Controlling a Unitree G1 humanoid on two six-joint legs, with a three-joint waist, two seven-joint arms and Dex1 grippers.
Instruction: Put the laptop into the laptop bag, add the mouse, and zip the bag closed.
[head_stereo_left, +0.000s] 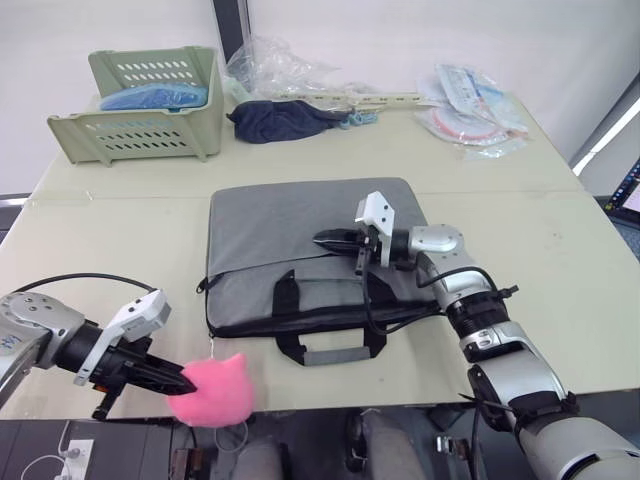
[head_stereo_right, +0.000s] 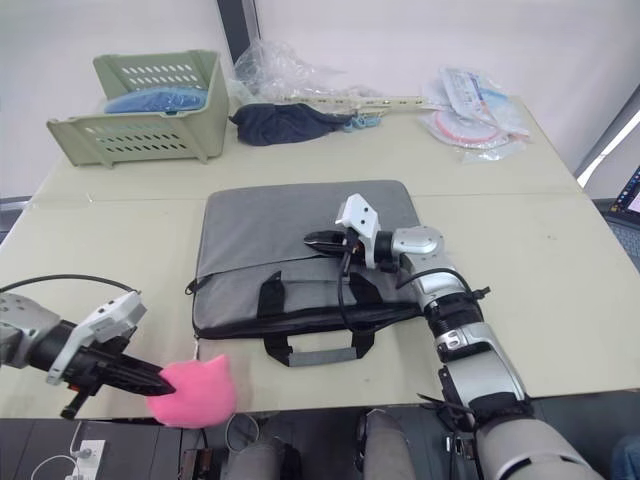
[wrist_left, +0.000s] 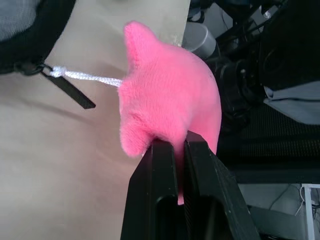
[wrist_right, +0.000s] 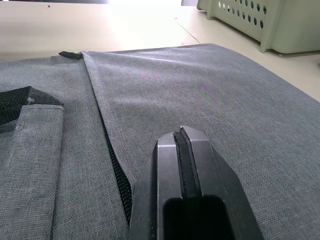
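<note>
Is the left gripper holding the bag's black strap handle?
No, the left gripper is clamped on the pink plush charm, tied by a white cord to the zipper pull.

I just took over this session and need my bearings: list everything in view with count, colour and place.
laptop bag: one, grey with black handles, lying flat at table centre.
pink plush charm: one, pink, at the table's near left edge, tied by a white cord to the bag's zipper pull.
basket: one, pale green, far left corner, something blue inside.
dark cloth bundle: one, navy, far centre.
clear plastic wrap: one, behind the bundle.
plastic packets: several, far right.
left hand: black fingers shut on the charm.
right hand: fingers shut, over the bag.
</note>
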